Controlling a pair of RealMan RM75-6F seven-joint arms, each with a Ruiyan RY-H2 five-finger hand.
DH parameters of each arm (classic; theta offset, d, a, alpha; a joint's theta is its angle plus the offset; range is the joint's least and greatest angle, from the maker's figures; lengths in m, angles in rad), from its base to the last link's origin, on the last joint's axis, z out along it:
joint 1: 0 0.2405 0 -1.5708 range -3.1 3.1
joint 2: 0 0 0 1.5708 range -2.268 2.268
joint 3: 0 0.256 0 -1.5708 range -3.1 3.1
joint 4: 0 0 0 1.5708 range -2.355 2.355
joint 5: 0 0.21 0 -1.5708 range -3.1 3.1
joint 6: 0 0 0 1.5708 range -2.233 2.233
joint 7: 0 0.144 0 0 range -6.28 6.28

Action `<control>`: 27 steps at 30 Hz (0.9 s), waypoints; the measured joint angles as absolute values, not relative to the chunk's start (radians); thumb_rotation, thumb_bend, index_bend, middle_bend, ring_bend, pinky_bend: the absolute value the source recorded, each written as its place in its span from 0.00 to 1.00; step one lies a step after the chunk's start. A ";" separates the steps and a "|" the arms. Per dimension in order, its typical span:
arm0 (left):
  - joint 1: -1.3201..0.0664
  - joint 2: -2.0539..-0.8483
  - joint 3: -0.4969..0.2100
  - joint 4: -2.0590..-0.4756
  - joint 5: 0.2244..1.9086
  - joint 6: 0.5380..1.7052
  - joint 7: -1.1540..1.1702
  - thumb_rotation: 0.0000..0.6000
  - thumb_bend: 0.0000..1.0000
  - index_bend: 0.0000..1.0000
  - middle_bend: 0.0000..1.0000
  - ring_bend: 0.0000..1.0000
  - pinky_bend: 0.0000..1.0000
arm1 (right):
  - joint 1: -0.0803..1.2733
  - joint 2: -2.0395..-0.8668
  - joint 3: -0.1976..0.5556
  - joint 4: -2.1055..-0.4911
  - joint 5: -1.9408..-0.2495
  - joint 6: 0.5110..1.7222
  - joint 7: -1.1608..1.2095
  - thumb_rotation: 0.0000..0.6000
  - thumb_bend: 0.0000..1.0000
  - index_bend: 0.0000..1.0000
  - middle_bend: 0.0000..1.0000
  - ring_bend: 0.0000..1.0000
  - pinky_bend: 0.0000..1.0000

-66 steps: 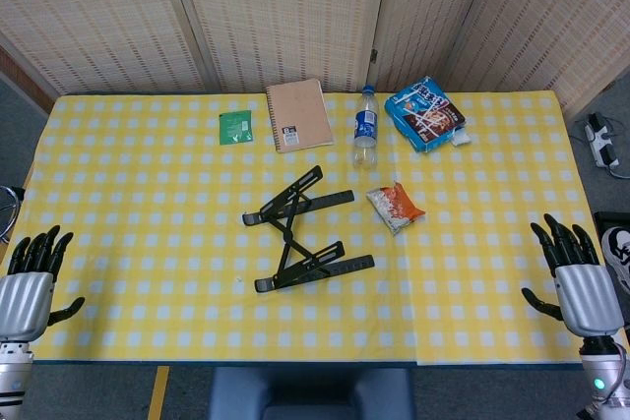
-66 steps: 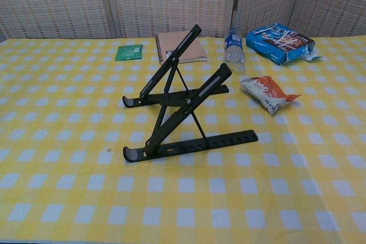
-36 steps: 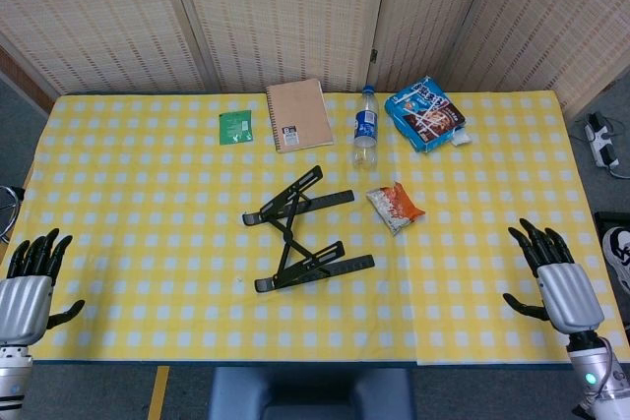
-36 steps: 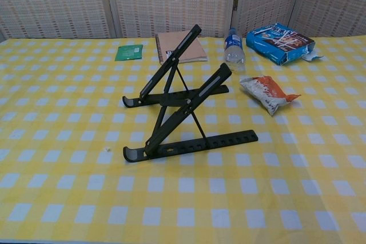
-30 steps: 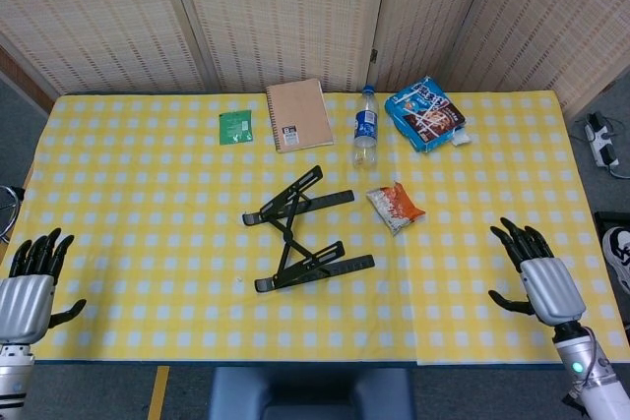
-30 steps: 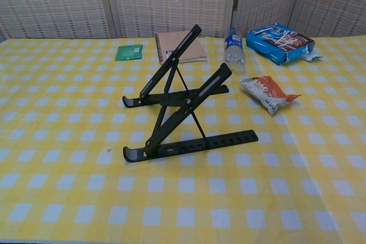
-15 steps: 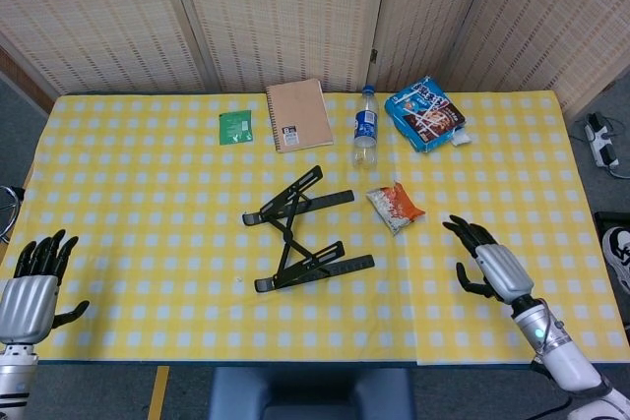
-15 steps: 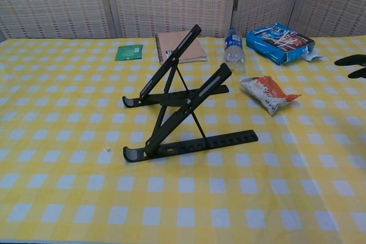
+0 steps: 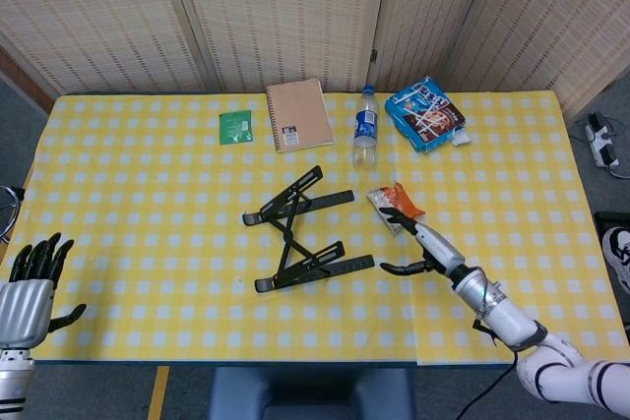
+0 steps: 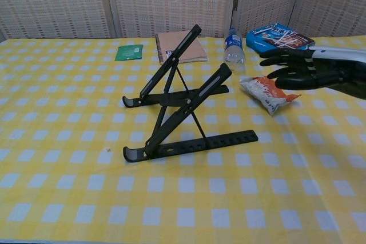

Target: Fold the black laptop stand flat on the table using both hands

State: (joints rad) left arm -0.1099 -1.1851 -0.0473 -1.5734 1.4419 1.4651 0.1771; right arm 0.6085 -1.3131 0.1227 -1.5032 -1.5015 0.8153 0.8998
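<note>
The black laptop stand (image 9: 298, 228) (image 10: 182, 101) stands unfolded at the middle of the yellow checked table (image 9: 148, 204), its two support arms raised above the base rails. My right hand (image 9: 417, 243) (image 10: 297, 68) hovers open above the table just right of the stand, fingers spread toward it and touching nothing. Off the table's front-left corner my left hand (image 9: 30, 282) stays open; the chest view does not show it.
An orange snack bag (image 9: 396, 207) (image 10: 267, 94) lies right of the stand, under my right hand's fingers. Behind are a water bottle (image 9: 365, 128) (image 10: 233, 47), a blue snack pack (image 9: 424, 113) (image 10: 280, 42), a brown notebook (image 9: 299, 114) and a green packet (image 9: 236, 127).
My right hand has swung from the table's right edge leftward to beside the stand, entering the chest view. The left hand and the stand have kept still.
</note>
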 measured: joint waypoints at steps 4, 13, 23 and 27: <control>-0.105 -1.186 -0.045 -1.570 1.440 1.466 0.171 1.00 0.20 0.10 0.03 0.02 0.00 | 0.661 -1.358 0.166 -1.483 -1.436 0.760 0.955 0.56 0.20 0.00 0.01 0.06 0.00; -0.101 -1.183 -0.042 -1.569 1.444 1.468 0.165 1.00 0.20 0.10 0.03 0.02 0.00 | 0.769 -1.435 0.255 -1.404 -1.345 0.603 1.122 0.41 0.15 0.00 0.00 0.03 0.00; -0.102 -1.186 -0.042 -1.572 1.445 1.463 0.169 1.00 0.20 0.10 0.03 0.02 0.00 | 0.884 -1.519 0.344 -1.273 -1.301 0.486 1.223 0.39 0.15 0.00 0.00 0.04 0.00; -0.101 -1.185 -0.041 -1.573 1.447 1.462 0.164 1.00 0.20 0.10 0.03 0.02 0.00 | 0.926 -1.562 0.361 -1.208 -1.301 0.443 1.240 0.39 0.15 0.00 0.01 0.05 0.00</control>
